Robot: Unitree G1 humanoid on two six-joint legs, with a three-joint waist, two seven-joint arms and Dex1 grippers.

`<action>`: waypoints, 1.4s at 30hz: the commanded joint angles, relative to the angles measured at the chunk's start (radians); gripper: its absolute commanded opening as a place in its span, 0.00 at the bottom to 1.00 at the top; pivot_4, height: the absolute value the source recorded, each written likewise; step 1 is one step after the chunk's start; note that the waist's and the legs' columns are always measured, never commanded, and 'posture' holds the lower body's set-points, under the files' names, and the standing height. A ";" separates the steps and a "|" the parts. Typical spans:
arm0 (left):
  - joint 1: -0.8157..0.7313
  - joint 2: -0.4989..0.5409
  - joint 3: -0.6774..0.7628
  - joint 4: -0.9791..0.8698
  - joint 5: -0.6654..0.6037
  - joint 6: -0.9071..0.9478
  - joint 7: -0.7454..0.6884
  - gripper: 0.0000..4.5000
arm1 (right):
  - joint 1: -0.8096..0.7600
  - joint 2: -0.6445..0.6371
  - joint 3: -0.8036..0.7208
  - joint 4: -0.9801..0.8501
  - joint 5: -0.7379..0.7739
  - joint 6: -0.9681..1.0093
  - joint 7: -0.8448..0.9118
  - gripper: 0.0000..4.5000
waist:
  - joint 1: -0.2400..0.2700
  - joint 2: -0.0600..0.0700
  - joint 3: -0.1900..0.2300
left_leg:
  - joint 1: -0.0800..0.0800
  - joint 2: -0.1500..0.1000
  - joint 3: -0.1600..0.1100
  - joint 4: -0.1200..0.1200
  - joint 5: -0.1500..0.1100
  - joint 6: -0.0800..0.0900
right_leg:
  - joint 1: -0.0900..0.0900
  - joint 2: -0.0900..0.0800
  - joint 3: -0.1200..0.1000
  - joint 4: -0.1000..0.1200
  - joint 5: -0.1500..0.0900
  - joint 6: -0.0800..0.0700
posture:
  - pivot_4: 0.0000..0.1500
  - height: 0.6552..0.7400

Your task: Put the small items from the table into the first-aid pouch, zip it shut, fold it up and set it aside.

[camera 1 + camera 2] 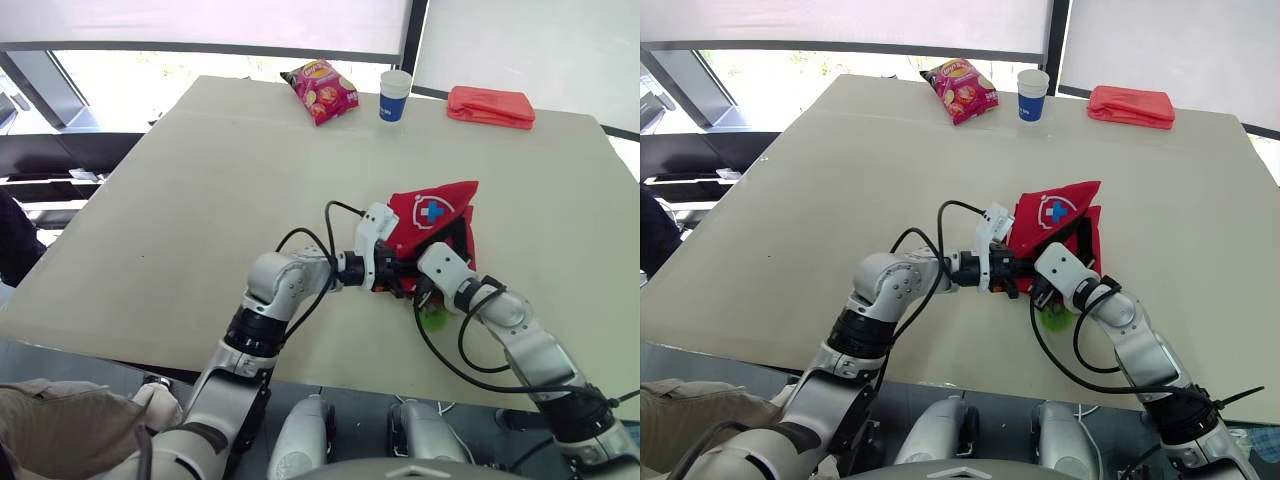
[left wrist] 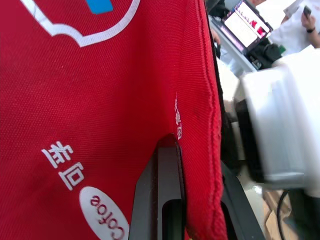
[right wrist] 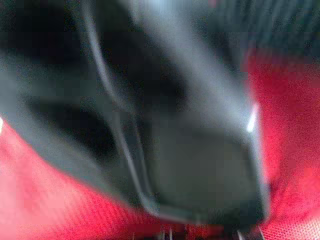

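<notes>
Right now the red pouch lies near the front edge of the counter, and the left pincer is clamped on its stitched hem, holding the flap up. The right pincer is at the pouch's lower edge, just beside a small green item; I can't tell whether it is open or closed. The fabric looks soft, light and floppy, so grip the firmer seam, not the slack middle.

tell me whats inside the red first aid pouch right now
The first-aid pouch is held up by the left gripper, showing dark lining. The right gripper covers the opening, so any contents are hidden. A green item lies outside, beside that gripper.
</notes>
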 commanded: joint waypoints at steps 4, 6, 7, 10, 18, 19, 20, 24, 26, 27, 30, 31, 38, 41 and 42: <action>-0.033 -0.064 -0.031 0.108 0.075 -0.109 -0.067 0.00 | 0.187 -0.107 -0.172 -0.381 0.107 0.203 0.077 0.00 | 0.003 0.002 0.001 | -0.001 -0.001 0.000 0.000 -0.002 0.003 | 0.000 -0.001 0.000 -0.002 -0.001 0.001 | 1.00 1.00; -0.036 -0.076 -0.029 0.126 0.086 -0.128 -0.086 0.00 | 0.229 -0.143 -0.213 -0.485 0.148 0.272 0.102 0.00 | 0.001 0.005 0.000 | -0.002 -0.002 0.000 0.000 -0.003 0.005 | 0.000 -0.002 0.000 -0.002 -0.001 0.002 | 1.00 1.00; -0.038 -0.083 -0.029 0.134 0.092 -0.134 -0.092 0.00 | 0.241 -0.152 -0.237 -0.528 0.169 0.305 0.105 0.00 | -0.006 0.005 0.000 | -0.001 -0.001 0.000 0.000 -0.004 0.007 | 0.000 -0.002 0.000 -0.002 -0.001 0.002 | 1.00 1.00; -0.047 -0.102 -0.030 0.162 0.115 -0.155 -0.110 0.00 | 0.279 -0.190 -0.321 -0.649 0.232 0.395 0.133 0.00 | -0.005 0.005 0.000 | 0.000 0.000 0.000 0.000 -0.004 0.007 | 0.000 -0.001 0.000 -0.001 -0.001 0.003 | 1.00 1.00; -0.043 -0.063 -0.098 0.143 0.163 -0.161 -0.226 0.55 | 0.233 -0.153 -0.705 -0.734 0.512 0.568 0.148 0.00 | -0.007 0.005 0.000 | -0.001 -0.001 0.000 0.000 -0.006 0.010 | 0.000 -0.002 0.000 -0.003 -0.001 0.003 | 1.00 1.00; -0.041 -0.057 -0.108 0.144 0.169 -0.161 -0.238 0.65 | 0.198 -0.157 -0.735 -0.725 0.539 0.588 0.142 0.00 | -0.007 0.005 0.000 | -0.001 -0.001 0.000 0.000 -0.006 0.010 | 0.000 -0.002 0.000 -0.003 -0.001 0.002 | 1.00 1.00; -0.043 -0.052 -0.118 0.149 0.178 -0.165 -0.249 0.75 | 0.156 -0.166 -0.751 -0.707 0.557 0.606 0.132 0.00 | -0.008 0.005 0.000 | -0.001 -0.001 0.000 0.000 -0.006 0.010 | 0.000 -0.002 0.000 -0.003 -0.001 0.002 | 1.00 1.00; -0.055 -0.050 -0.131 0.177 0.212 -0.202 -0.269 0.75 | -0.017 -0.188 -0.680 -0.601 0.560 0.637 0.059 0.00 | -0.008 0.006 0.000 | 0.000 -0.001 0.000 0.001 -0.006 0.009 | 0.001 -0.003 0.000 -0.002 -0.001 0.002 | 1.00 1.00; -0.055 -0.051 -0.133 0.184 0.226 -0.214 -0.281 0.75 | -0.088 -0.185 -0.600 -0.527 0.522 0.627 0.014 0.00 | -0.009 0.006 0.000 | 0.000 -0.001 0.000 0.001 -0.006 0.009 | 0.000 -0.003 0.000 -0.002 -0.001 0.002 | 1.00 1.00; -0.052 -0.049 -0.135 0.186 0.232 -0.220 -0.288 0.75 | -0.128 -0.174 -0.541 -0.475 0.489 0.611 -0.016 0.00 | -0.008 0.006 0.000 | 0.000 -0.001 0.000 0.000 -0.006 0.009 | 0.000 -0.004 0.000 -0.002 -0.001 0.002 | 1.00 1.00; -0.047 -0.044 -0.144 0.188 0.247 -0.242 -0.314 0.75 | -0.198 -0.086 -0.423 -0.362 0.407 0.564 -0.131 0.00 | -0.007 0.006 0.000 | -0.001 -0.001 0.000 0.000 -0.006 0.010 | 0.000 -0.004 0.000 -0.003 -0.001 0.002 | 1.00 1.00; -0.046 -0.046 -0.145 0.189 0.250 -0.247 -0.320 0.75 | -0.203 -0.059 -0.395 -0.344 0.381 0.550 -0.163 0.00 | -0.005 0.006 0.000 | -0.001 -0.001 0.000 0.000 -0.006 0.010 | 0.000 -0.004 0.000 -0.003 -0.001 0.002 | 1.00 1.00; -0.026 -0.043 -0.105 0.162 0.245 -0.296 -0.349 0.75 | -0.063 0.162 -0.231 -0.265 0.150 0.338 -0.425 0.00 | -0.007 0.006 0.000 | -0.003 -0.003 0.000 -0.001 -0.006 0.009 | 0.000 -0.004 0.000 -0.003 -0.001 0.002 | 1.00 1.00; -0.004 -0.031 -0.067 0.117 0.219 -0.322 -0.370 0.75 | 0.011 0.227 -0.213 -0.206 0.085 0.224 -0.491 0.00 | -0.011 0.006 0.000 | -0.002 -0.003 0.000 -0.001 -0.005 0.009 | 0.000 -0.004 0.001 -0.003 -0.002 0.003 | 1.00 1.00; 0.002 -0.029 -0.053 0.104 0.209 -0.323 -0.374 0.75 | 0.027 0.239 -0.213 -0.186 0.070 0.195 -0.503 0.00 | -0.011 0.006 0.000 | -0.001 -0.003 0.000 -0.001 -0.005 0.009 | 0.000 -0.004 0.001 -0.002 -0.002 0.003 | 1.00 1.00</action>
